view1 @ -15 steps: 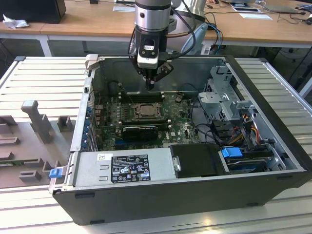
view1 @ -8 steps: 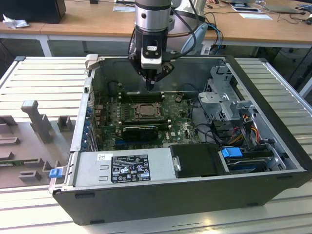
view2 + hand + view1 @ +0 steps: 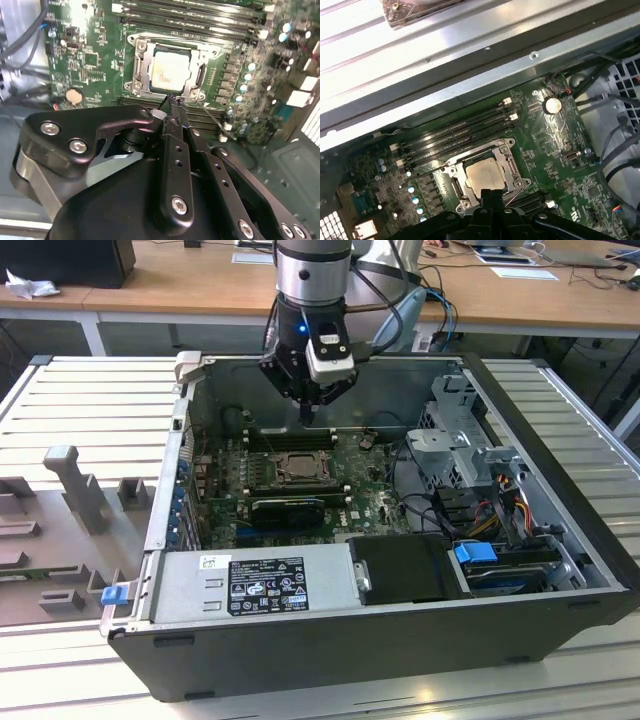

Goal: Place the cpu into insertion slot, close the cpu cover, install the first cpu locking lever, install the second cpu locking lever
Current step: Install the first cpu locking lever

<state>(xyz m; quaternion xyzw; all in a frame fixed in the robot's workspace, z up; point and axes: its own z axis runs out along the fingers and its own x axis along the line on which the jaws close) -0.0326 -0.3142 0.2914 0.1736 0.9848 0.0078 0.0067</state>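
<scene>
Above the insertion slot (image 3: 278, 470), exterior view: end effector (image 3: 312, 412) hangs w/ fingers clenched to one narrow tip, nothing held. Slot sits mid-board inside a lidless dark computer case (image 3: 400, 635), which lies flat on a ribbed metal table (image 3: 90, 400). Grey fixture blocks (image 3: 75, 485) rest on the table well apart from the slot. Beyond the case, a wooden desk (image 3: 200, 295) w/ papers; reads as a lab/workshop room.

Second wrist view: cpu (image 3: 171, 75) is seated in the slot, pale top showing thru the window of the cpu cover (image 3: 145, 67), which looks down flat over it. Clenched tip is in the air above the slot's rim; no contact. A thin wire (image 3: 210, 114), prob. a locking lever, runs out from the slot's corner nearest the tip and looks unlatched.

First wrist view: same story, chip in slot, cover flat. Long memory slots (image 3: 460, 132) lie just beside the slot, on the side away from the tip.

Judgement: placing + cover look done, so the first-lever step is in hand. That calls for the clenched tip to bear on the wire, press it toward the board and sideways under its hook, w/o scraping the chip.
</scene>
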